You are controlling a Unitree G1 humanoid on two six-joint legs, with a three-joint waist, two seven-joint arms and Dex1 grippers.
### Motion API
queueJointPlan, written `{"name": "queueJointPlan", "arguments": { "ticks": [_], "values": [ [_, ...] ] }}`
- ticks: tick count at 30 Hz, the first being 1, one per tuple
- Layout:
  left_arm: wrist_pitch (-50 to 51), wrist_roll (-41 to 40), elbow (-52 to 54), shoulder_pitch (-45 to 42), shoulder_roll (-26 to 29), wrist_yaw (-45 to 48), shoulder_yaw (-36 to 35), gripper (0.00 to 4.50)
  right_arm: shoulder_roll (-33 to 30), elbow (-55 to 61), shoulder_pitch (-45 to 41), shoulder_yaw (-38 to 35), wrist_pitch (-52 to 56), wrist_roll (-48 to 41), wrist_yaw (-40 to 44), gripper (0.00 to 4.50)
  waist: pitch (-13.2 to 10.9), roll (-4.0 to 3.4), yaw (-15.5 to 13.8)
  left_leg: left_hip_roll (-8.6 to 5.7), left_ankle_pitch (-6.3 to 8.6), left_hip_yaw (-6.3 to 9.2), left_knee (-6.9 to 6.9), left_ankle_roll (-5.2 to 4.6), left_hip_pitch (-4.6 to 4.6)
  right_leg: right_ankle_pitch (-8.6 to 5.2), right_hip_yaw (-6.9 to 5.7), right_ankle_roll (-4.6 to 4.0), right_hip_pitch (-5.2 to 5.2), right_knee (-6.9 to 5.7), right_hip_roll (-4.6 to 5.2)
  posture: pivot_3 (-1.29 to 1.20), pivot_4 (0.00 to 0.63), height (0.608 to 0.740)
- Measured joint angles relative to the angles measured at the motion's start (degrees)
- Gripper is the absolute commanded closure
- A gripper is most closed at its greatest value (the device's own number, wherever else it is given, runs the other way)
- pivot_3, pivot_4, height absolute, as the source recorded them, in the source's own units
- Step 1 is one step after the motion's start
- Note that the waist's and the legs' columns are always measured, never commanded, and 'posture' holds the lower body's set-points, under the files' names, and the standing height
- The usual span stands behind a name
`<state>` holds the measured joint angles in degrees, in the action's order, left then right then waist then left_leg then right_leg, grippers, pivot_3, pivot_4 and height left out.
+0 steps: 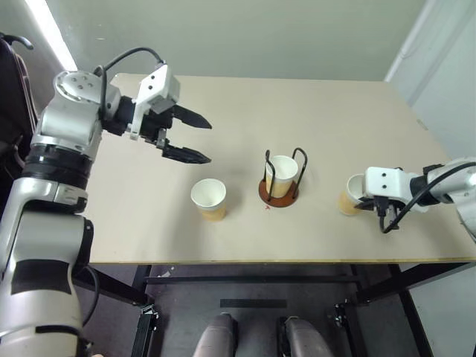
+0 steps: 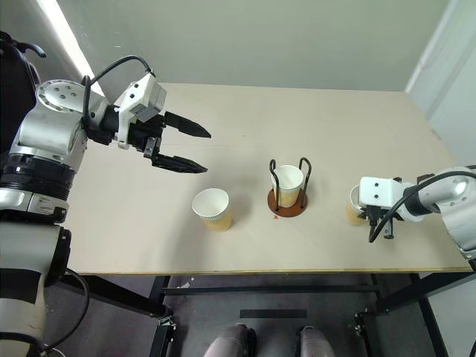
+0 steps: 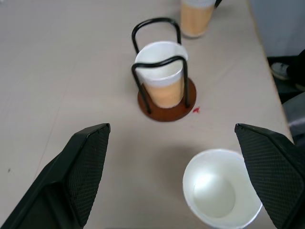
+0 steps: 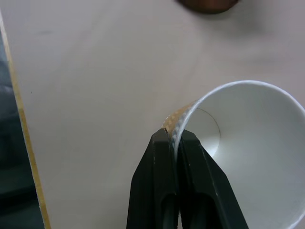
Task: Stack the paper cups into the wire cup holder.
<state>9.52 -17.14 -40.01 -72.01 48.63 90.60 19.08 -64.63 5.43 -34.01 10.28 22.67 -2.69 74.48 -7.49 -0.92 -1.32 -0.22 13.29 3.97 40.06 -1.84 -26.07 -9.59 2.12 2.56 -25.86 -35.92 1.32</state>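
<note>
Near the bench's (image 1: 149, 238) right edge, our right gripper (image 4: 177, 138) pinches a paper cup's (image 4: 257, 152) rim, ready to lift; our left gripper (image 1: 186, 135) hangs wide open above another cup (image 1: 209, 198) beside the wire cup holder (image 1: 281, 178), already holding one.

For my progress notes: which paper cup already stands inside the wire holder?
The middle cup, standing between the wire cup holder's loops; the other two rest on the table.

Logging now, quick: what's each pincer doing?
Left pincer: open, empty, above the table.
Right pincer: closed on a paper cup's rim.
</note>
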Motion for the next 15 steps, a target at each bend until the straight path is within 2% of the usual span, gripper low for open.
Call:
{"name": "queueJointPlan", "arguments": {
  "ticks": [5, 9, 15],
  "values": [
    [-1.5, 0.5, -1.4, -1.2, -0.1, 0.0, -0.1, 0.00, 1.1, 1.8, -10.9, -3.0, 4.7, -2.9, -0.4, 4.47, 0.0, 0.00, 0.3, 0.00, 0.01, 0.02, -0.06, 0.02, 0.01, -0.08, 0.01, -0.16, -0.06, -0.02, -0.02, 0.00, 0.150, 0.740],
    [-2.1, 0.6, -2.1, -1.4, -0.5, 0.0, 0.0, 0.00, 4.4, 2.2, -19.6, -3.0, 6.7, -3.9, -0.8, 4.47, 0.0, 0.00, 0.5, 0.00, 0.01, 0.06, -0.09, 0.03, -0.02, -0.09, 0.00, -0.19, -0.12, -0.02, -0.03, 0.00, 0.150, 0.740],
    [-2.5, 0.7, -3.0, -1.6, -0.8, 0.0, 0.0, 0.00, 11.8, 2.4, -25.8, 0.2, 8.3, -4.3, -1.1, 4.47, 0.0, 0.00, 0.5, 0.00, 0.02, 0.13, -0.12, 0.05, -0.05, -0.07, -0.06, -0.21, -0.18, -0.03, -0.04, 0.00, 0.150, 0.740]
  ]
}}
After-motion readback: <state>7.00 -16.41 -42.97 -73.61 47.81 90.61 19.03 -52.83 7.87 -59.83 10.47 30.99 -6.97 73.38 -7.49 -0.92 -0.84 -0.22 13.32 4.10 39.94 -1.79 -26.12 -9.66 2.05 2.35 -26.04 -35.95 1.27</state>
